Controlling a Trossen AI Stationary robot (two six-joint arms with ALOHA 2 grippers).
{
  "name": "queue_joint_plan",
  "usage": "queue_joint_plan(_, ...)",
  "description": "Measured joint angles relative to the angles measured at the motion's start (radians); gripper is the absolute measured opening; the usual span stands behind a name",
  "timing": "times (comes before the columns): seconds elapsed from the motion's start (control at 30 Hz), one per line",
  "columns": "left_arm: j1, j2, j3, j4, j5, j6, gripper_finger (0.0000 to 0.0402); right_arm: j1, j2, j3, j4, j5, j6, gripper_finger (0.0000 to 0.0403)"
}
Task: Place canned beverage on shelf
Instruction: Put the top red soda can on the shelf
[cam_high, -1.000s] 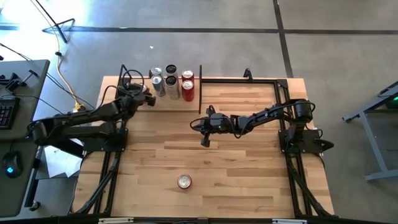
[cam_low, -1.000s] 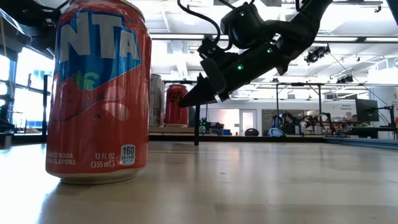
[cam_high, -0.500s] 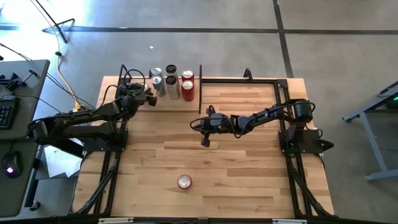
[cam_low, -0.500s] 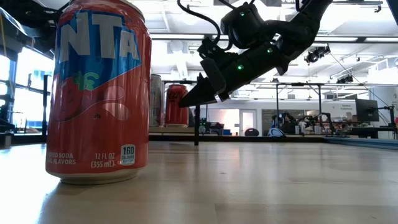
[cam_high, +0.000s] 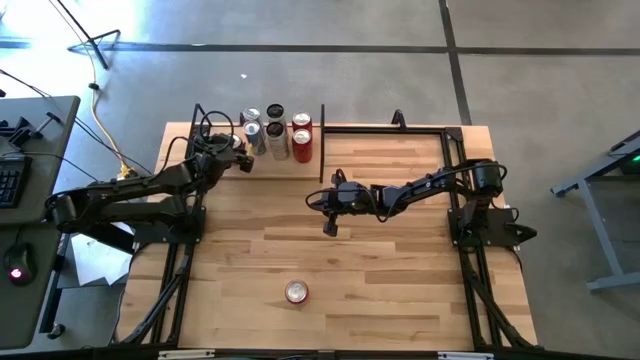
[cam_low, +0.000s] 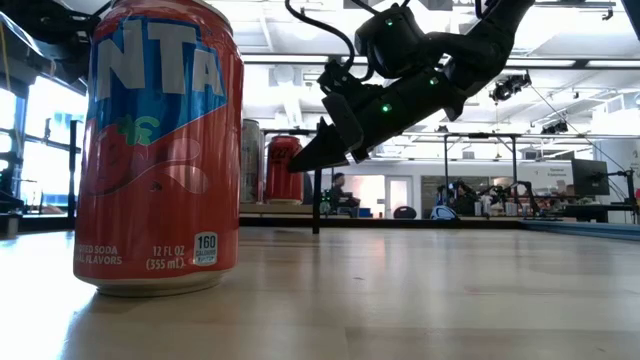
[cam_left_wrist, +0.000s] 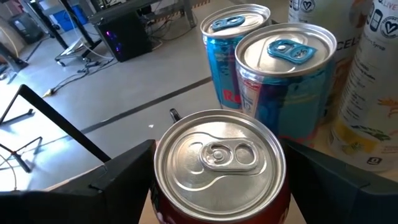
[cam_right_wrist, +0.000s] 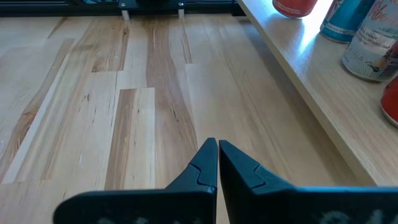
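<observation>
The shelf (cam_high: 312, 166), a pale board with black rod uprights, stands at the table's far left and bears several cans (cam_high: 277, 140). My left gripper (cam_high: 240, 157) is at the shelf's left part, open. A red can with a silver top (cam_left_wrist: 219, 165) stands upright on the board between its fingers. Two blue cans (cam_left_wrist: 283, 68) stand just beyond it. Another red can (cam_high: 296, 291), large in the low view (cam_low: 160, 150), stands on the table near the front edge. My right gripper (cam_high: 330, 228) hovers shut over mid-table. My left gripper's fingers (cam_left_wrist: 124, 171) stand close on either side of the red can's body (cam_left_wrist: 163, 208), coming level from the table's left. I cannot tell whether they touch it. The can stands upright on the shelf board.
A tall white can (cam_left_wrist: 367, 93) crowds the shelf beside the blue ones. A black frame (cam_high: 400, 127) runs along the table's far right. Open wooden tabletop (cam_high: 400, 270) lies between the front can and the shelf.
</observation>
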Motion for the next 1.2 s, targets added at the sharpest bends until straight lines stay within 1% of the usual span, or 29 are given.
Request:
queue_joint_plan(0.13, 0.0, 0.0, -0.001, -0.002, 0.008, 0.01, 0.0327, 0.0, 0.0, 0.0, -0.003, 0.0, 0.0, 0.0)
queue_joint_plan(0.23, 0.0, 0.003, -0.005, -0.014, 0.043, 0.012, 0.0339, 0.0, 0.0, 0.0, -0.006, 0.0, 0.0, 0.0)
queue_joint_plan(0.33, -0.001, 0.001, -0.005, -0.009, 0.048, 0.013, 0.0348, 0.0, 0.0, 0.0, -0.006, 0.0, 0.0, 0.0)
queue_joint_plan(0.43, -0.001, -0.007, -0.005, -0.007, 0.029, 0.013, 0.0352, 0.0, 0.0, 0.0, -0.007, 0.0, 0.0, 0.0)
queue_joint_plan(0.53, -0.001, -0.026, -0.005, -0.006, -0.019, 0.005, 0.0352, 0.0, 0.0, 0.0, -0.011, 0.0, 0.0, 0.0)
queue_joint_plan(0.7, -0.001, -0.067, -0.005, -0.006, -0.03, 0.044, 0.0352, 0.0, 0.0, 0.0, -0.013, 0.0, 0.0, 0.0)
queue_joint_plan(1.0, -0.001, -0.166, -0.004, -0.005, -0.031, 0.048, 0.0352, 0.0, 0.0, 0.0, -0.013, 0.0, 0.0, 0.0)
queue_joint_plan(1.2, -0.045, -0.263, -0.003, -0.004, -0.033, 0.058, 0.0348, 0.0, 0.0, 0.0, -0.014, 0.0, 0.0, 0.0)
